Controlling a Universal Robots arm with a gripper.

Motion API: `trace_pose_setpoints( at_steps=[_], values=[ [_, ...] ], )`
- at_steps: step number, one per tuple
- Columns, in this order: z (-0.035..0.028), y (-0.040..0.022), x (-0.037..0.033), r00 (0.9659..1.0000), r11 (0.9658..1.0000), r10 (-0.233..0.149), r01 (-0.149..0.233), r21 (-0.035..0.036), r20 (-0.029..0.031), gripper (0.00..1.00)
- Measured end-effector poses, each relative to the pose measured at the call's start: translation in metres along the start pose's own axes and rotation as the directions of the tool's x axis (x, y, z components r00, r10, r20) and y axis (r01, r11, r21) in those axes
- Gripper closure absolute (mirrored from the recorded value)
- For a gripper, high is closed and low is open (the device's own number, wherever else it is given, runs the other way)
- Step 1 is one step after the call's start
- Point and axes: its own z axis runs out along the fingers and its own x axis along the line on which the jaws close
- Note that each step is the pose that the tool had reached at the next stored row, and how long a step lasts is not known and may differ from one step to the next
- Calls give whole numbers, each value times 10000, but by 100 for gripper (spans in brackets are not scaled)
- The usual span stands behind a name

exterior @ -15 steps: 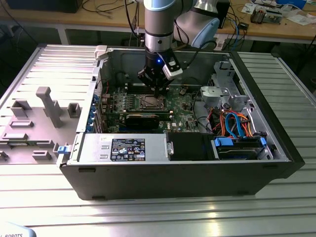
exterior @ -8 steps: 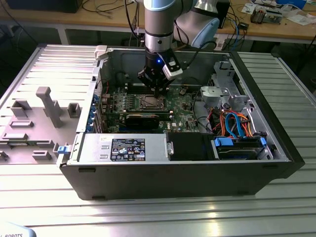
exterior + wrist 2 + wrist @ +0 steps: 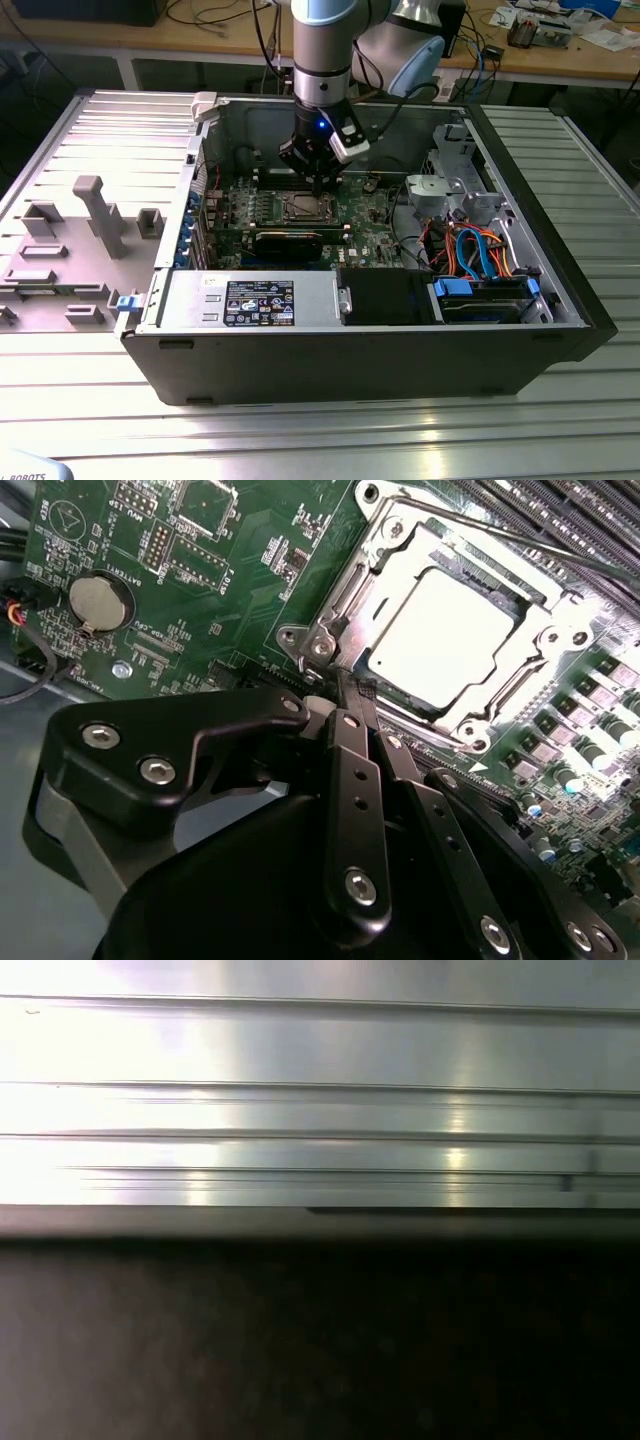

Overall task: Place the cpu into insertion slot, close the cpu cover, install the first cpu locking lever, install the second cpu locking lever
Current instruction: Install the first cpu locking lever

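Your claw (image 3: 345,685) is pinched closed at the corner of the cpu cover (image 3: 545,640), already down over the seated cpu (image 3: 440,630), so you're apparently working a locking lever.

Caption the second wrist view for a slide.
Gripper, fingers together, at the corner of the closed cpu cover framing the seated cpu on the green motherboard.

Probably lab: cable-strewn workbench (image 3: 560,50)
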Motion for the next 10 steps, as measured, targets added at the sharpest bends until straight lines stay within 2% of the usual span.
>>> trace_pose_setpoints(
  at_steps=[3,10],
  values=[
    [0,0,0,10000,10000,3,-3,-78,0,89],
    [0,0,0,10000,9998,7,-6,-174,1,89]
  ],
)
